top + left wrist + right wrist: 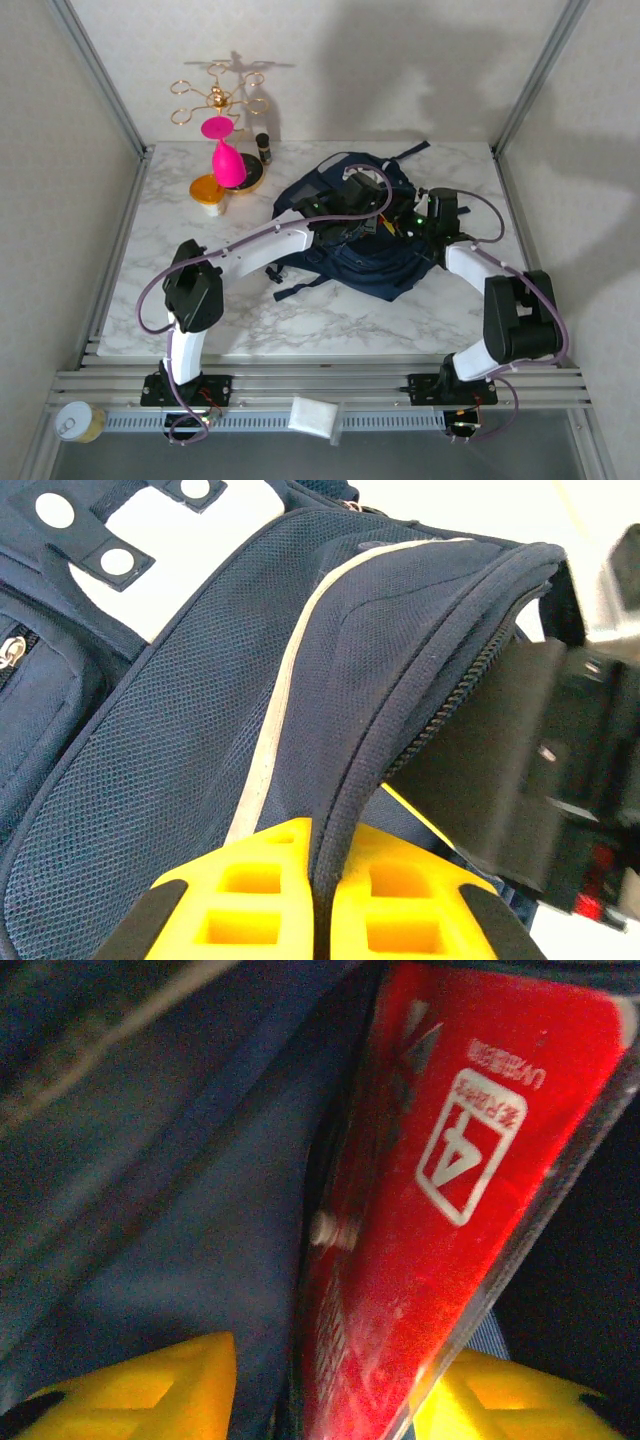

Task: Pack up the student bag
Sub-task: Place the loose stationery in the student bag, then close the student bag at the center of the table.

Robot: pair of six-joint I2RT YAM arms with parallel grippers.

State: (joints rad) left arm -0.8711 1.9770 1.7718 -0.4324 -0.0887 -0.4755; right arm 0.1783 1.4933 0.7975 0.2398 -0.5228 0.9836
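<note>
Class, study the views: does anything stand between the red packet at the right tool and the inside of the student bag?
Nothing visible does. The left tool pinches the zip rim of the student bag, lifting the mouth open, and the red packet lies between the fingers of the right tool with navy fabric around it, apparently inside.

White marble table [250, 320], navy student bag [380, 270] centre-right, gold stand [215, 98], orange-lidded jar [208, 190], dark bottle [264, 147] back left.

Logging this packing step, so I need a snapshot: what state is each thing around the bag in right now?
student bag: lying on the table, one zippered edge lifted.
left gripper: shut on the bag's zippered edge.
right gripper: open, fingers either side of the red pack.
red pack: against the bag's fabric, between the right fingers.
</note>
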